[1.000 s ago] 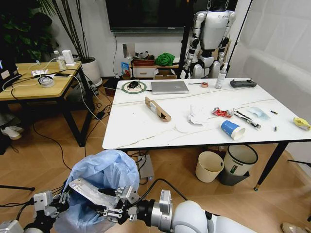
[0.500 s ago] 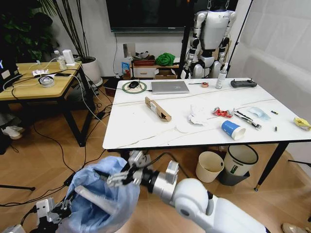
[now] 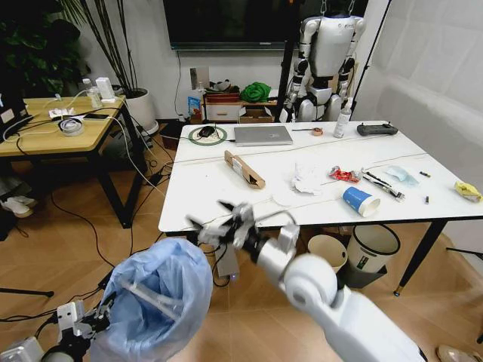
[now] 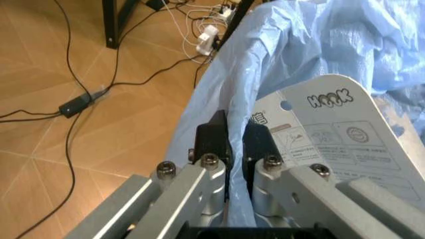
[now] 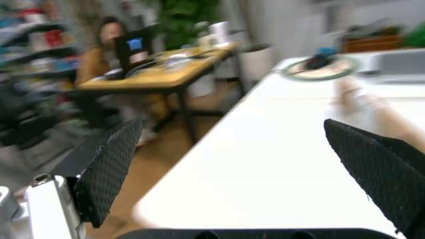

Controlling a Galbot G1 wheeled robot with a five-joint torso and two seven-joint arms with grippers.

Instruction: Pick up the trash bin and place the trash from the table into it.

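While my left gripper (image 4: 229, 149) pinches the round bin's crinkled light-blue bag (image 3: 158, 298), I fear my wide-open right gripper (image 3: 224, 224) clipping the white counter's (image 3: 219, 200) near edge.

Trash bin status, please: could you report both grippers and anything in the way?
Left gripper shut on trash bin rim. Right gripper open, at table edge. Trash on table. Nothing blocking.

One bin (image 3: 158, 294) lined with a blue bag, one white surface (image 3: 226, 196) carrying one cardboard box (image 3: 244, 169), one tissue clump (image 3: 306, 179), one blue cup (image 3: 356, 200), one red wrapper (image 3: 345, 175), one mask (image 3: 400, 175), one yellow scrap (image 3: 468, 190), one laptop (image 3: 263, 135) and one controller (image 3: 377, 129); two bins (image 3: 326, 259) below.
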